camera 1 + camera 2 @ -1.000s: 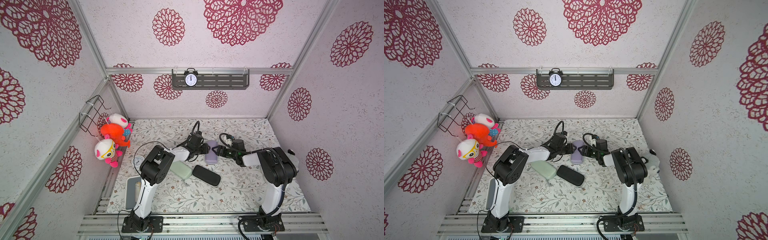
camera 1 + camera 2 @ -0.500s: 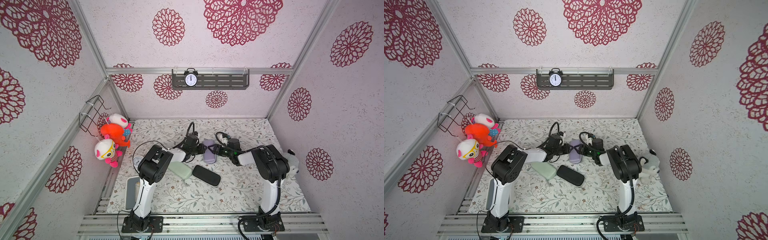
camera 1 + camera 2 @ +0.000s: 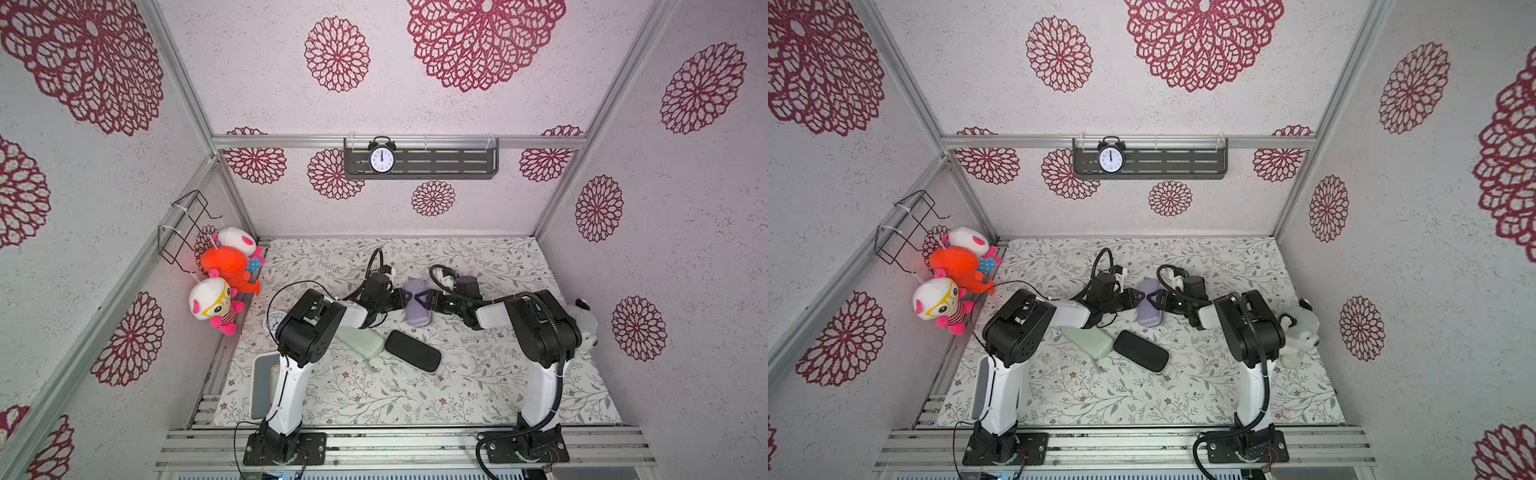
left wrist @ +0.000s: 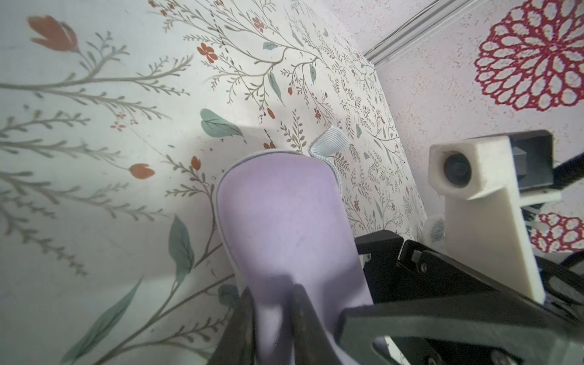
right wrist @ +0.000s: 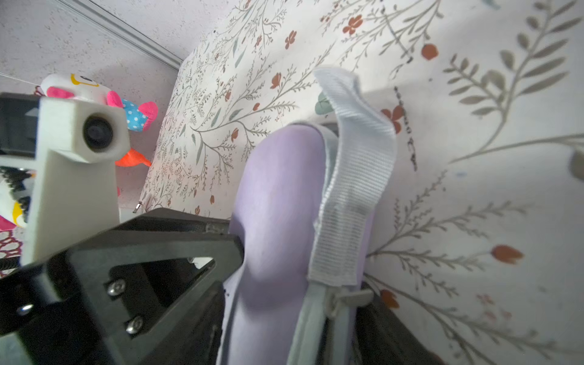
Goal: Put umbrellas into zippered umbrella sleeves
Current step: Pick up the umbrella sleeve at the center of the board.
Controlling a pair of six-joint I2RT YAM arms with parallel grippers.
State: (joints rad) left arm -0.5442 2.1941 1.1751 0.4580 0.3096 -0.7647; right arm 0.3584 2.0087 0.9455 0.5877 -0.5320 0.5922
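Where both top views look down on the floral-printed table cover [image 3: 478, 374], the closed lilac oblong zippered sleeve [image 3: 417, 308] lies flat toward the far middle. The left gripper [image 3: 402, 299] touches its left side and the right gripper [image 3: 421, 298] its right side. Nearer, the mint green oblong sleeve [image 3: 360, 341] and the black oblong sleeve [image 3: 412, 351] lie closed, their ends just beside each other.

From the left wrist, two dark fingers [image 4: 240, 322] stand close together, part open against the lilac shell [image 4: 284, 221].

From the right wrist, a white ribbed strap [image 5: 354, 177] arches over the sleeve's zipper seam. A grey zipper pull [image 5: 347, 298] sits beside one dark finger [image 5: 388, 328]. The right gripper is spread; whether it is closing, I cannot tell.
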